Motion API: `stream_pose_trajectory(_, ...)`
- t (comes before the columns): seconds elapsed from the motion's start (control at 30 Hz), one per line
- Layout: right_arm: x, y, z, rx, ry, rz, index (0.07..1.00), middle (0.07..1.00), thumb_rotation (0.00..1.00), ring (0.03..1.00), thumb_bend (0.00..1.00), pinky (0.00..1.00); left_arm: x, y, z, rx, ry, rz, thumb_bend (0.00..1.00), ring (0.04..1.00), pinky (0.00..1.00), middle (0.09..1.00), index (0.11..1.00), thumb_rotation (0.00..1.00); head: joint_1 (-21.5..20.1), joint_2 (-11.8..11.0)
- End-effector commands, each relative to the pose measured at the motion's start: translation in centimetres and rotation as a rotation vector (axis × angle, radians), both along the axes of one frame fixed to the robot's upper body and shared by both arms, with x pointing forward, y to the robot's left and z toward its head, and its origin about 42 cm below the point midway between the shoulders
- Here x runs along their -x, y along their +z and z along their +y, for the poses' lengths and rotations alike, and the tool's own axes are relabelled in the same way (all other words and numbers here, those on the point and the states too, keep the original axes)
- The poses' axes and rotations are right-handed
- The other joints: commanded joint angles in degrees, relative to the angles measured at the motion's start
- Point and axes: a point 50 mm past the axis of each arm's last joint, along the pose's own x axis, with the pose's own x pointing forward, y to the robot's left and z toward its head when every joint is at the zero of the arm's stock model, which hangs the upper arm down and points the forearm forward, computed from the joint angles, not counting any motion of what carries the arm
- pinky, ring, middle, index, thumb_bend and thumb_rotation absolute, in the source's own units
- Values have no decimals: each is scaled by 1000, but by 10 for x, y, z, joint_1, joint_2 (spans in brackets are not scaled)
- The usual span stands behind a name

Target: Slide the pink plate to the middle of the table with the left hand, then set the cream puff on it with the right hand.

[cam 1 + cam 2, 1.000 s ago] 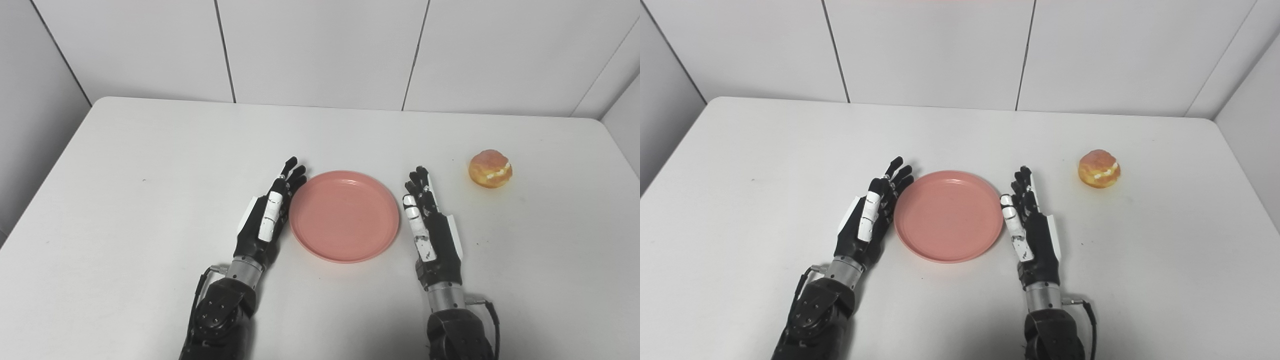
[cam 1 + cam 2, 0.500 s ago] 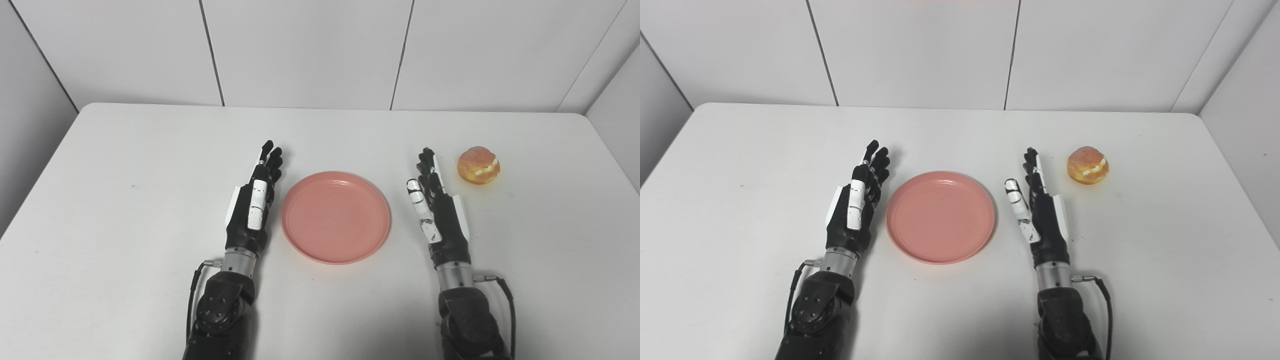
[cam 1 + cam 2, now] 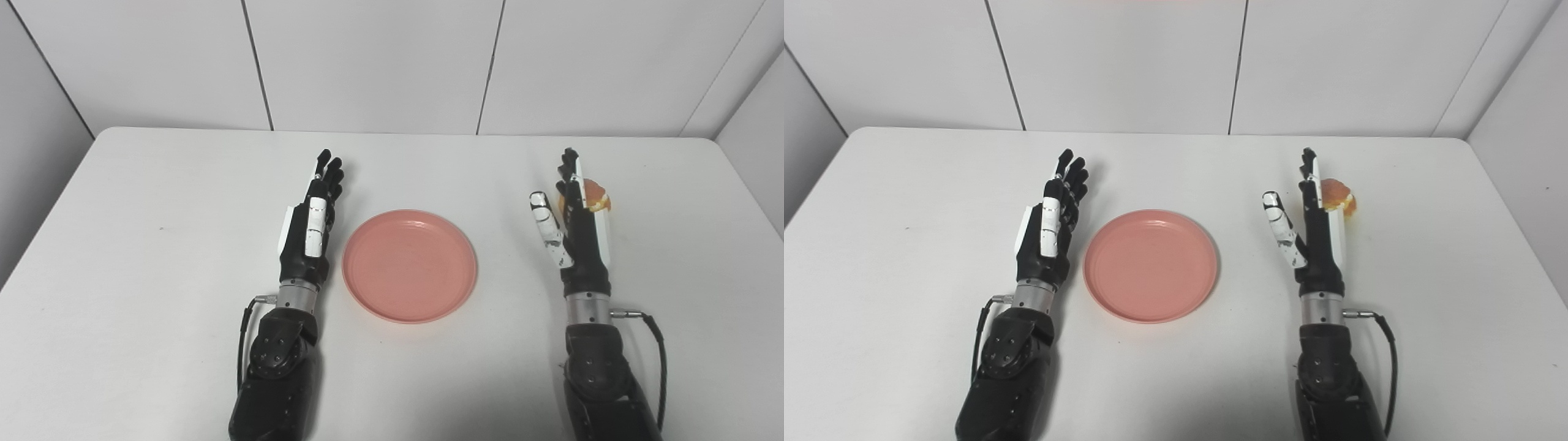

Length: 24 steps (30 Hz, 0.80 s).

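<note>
Matte white tabletop (image 3: 153, 257) w/ rounded far corners, backed by white panelled walls (image 3: 373, 61) w/ dark seams. Pink plate (image 3: 410, 265), round, shallow, smooth plastic look, lies flat at tabletop centre; no long axis. Cream puff (image 3: 1338, 197), golden, rounded, white filling seam, sits far right, partly hidden behind right robot hand (image 3: 576, 229). That hand is spread wide, edge-on, holding nothing. Left robot hand (image 3: 310, 226), left of plate & apart from it, fingers extended, empty.

No text, label, brand or number can be read anywhere in either view. The pink plate (image 3: 409, 266) bears no markings, nor does the table (image 3: 153, 202)
</note>
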Motion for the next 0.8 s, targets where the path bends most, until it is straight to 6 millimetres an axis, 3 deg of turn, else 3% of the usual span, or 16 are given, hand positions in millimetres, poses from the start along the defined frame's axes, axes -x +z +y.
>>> stream_pose_trajectory(0.0, -9, 27, -9, 31, -36, -90, 989, 981, 874, 967, 633, 947, 21, -43, 9, 1, 16, 130, 755, 977, 1000, 967, 972, 1000, 0, 0)
stream_pose_trajectory(0.23, -16, 45, -32, 75, -116, -148, 972, 967, 791, 939, 631, 906, 23, -45, 13, -28, 4, 137, 755, 973, 1000, 966, 969, 1000, -6, 0)
stream_pose_trajectory(0.5, -17, 60, -53, 128, -170, -114, 982, 960, 724, 958, 658, 932, 28, -42, 20, -63, -48, 162, 758, 968, 1000, 957, 966, 1000, -19, 0)
stream_pose_trajectory(0.77, -22, 64, -67, 132, -194, -52, 972, 952, 549, 944, 669, 915, 35, -41, 31, -85, -81, 188, 730, 961, 1000, 941, 953, 1000, -51, -6)
